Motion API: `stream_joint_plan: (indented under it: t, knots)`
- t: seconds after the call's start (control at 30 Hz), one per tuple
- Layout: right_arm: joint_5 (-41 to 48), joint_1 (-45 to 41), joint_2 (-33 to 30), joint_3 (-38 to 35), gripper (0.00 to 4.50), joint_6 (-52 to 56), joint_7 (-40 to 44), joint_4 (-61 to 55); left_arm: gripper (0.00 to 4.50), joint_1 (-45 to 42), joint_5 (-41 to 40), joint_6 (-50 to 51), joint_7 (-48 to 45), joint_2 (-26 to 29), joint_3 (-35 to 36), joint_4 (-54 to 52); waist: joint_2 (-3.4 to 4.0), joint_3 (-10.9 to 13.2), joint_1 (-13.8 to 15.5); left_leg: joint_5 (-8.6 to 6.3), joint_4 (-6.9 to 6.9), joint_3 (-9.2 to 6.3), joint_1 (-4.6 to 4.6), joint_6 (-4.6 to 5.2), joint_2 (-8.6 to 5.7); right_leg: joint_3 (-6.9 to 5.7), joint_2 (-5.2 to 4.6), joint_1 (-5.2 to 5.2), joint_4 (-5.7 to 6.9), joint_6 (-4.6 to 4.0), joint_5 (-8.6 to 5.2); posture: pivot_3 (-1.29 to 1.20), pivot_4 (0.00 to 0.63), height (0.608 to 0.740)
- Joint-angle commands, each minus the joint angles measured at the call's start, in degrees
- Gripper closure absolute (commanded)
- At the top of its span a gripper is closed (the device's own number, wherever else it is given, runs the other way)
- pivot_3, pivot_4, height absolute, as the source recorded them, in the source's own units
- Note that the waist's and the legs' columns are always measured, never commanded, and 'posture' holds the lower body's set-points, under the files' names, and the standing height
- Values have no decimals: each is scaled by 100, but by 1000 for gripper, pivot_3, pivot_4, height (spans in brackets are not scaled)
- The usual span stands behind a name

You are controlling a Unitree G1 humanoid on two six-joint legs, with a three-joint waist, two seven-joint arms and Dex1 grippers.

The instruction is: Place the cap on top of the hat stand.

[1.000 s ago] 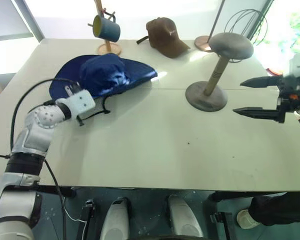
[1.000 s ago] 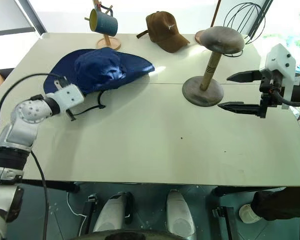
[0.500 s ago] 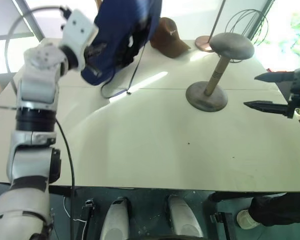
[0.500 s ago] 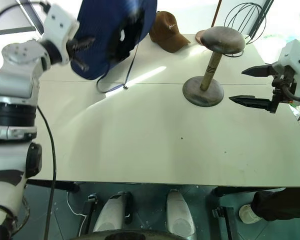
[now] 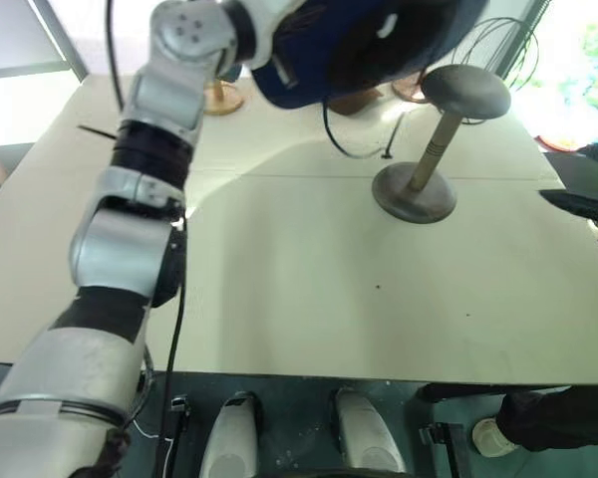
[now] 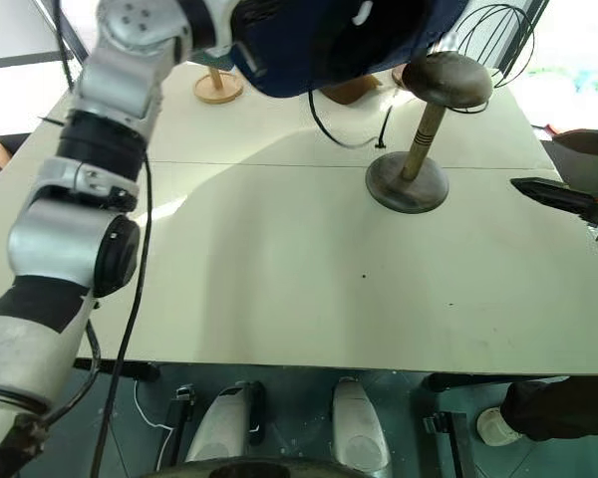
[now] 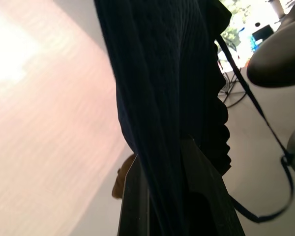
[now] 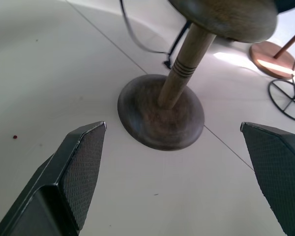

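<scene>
From the head views, the cap (image 5: 364,45) hangs in the air just beside the hat stand (image 5: 441,139), its cord dangling by the post and liable to snag; left wrist view, the left claw (image 7: 179,196) pinches the brim, a thin hold that may slip; right wrist view, the right claw (image 8: 179,184) stands wide apart near the base.

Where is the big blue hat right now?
The cap hangs in the air at the far side of the table, held by the left tool, just left of the hat stand.

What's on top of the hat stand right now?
Nothing yet: the hat stand's domed top is bare. The cap, pinched in the shut left gripper, hangs beside and above it, its chin cord dangling to the table. The cap covers what stands behind it.
</scene>
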Motion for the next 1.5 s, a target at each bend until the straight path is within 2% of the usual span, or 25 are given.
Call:
stream_joint_plan:
  t: [0.03,0.13,0.23,0.4,0.57,0.77,1.03,1.13,1.37,1.47,1.5]
  knots:
    - [93,377,-27,-826,0,297,-108,-498,4456,-436,66,-716,202,-369,-46,252,-1,0,-1,0,0,-1,1,0,0,0,0,0,0,1,-1,0,150,738]
    - [117,769,74,-1329,0,560,-195,-841,4456,-415,369,-1402,321,-707,-333,347,-2,1,-27,0,1,-2,1,0,-1,0,0,1,0,2,-1,0,150,738]
    - [181,1017,120,-1793,0,853,-257,-1067,4456,-161,1008,-2192,569,-719,-859,277,1,-1,-36,0,-4,-2,6,-1,-2,2,0,1,-1,3,-2,0,150,738]
    - [320,1226,175,-2351,0,1254,-348,-1237,4456,506,2447,-3167,1496,-205,-1801,9,6,-3,-44,0,-5,-2,12,-1,-2,4,1,1,1,2,-2,0,150,738]
    - [410,1339,230,-2505,0,1354,-447,-1342,4456,1122,3457,-3579,2405,292,-2354,-144,3,-2,-21,0,-2,-3,7,-1,-2,4,1,2,1,2,-1,0,150,738]
    - [503,1380,259,-2434,0,1330,-500,-1293,4456,1544,3810,-3770,3038,311,-2493,-280,3,-2,-2,0,0,-3,4,-1,-2,3,0,2,0,2,-1,0,150,738]
    - [630,1210,153,-2188,0,1376,-636,-1042,4456,1822,3547,-3778,2973,307,-2279,-534,3,-2,-21,0,-4,-4,6,-1,-2,3,1,2,2,2,-1,0,150,738]
    - [610,1172,105,-2065,0,1275,-621,-946,3578,1838,3390,-3799,2768,349,-2227,-602,4,-2,-13,0,-2,-4,6,-1,-2,3,0,2,1,2,-1,0,150,738]
    - [588,1035,19,-1743,0,1037,-585,-698,84,1997,3144,-4210,2295,848,-2169,-1205,6,-3,-32,0,-4,-4,8,-1,-2,3,1,2,2,2,-1,0,150,738]
    - [597,1018,-19,-1652,0,994,-538,-655,30,2150,3001,-4322,2046,1289,-2033,-1582,6,-3,-28,0,-4,-4,8,-1,-2,3,0,2,2,2,-1,0,150,738]
    - [600,1016,-43,-1620,0,976,-508,-636,30,2243,2716,-4258,1769,1487,-1931,-1704,8,-4,-28,0,-3,-4,8,-1,-2,3,1,3,3,2,-1,0,150,738]
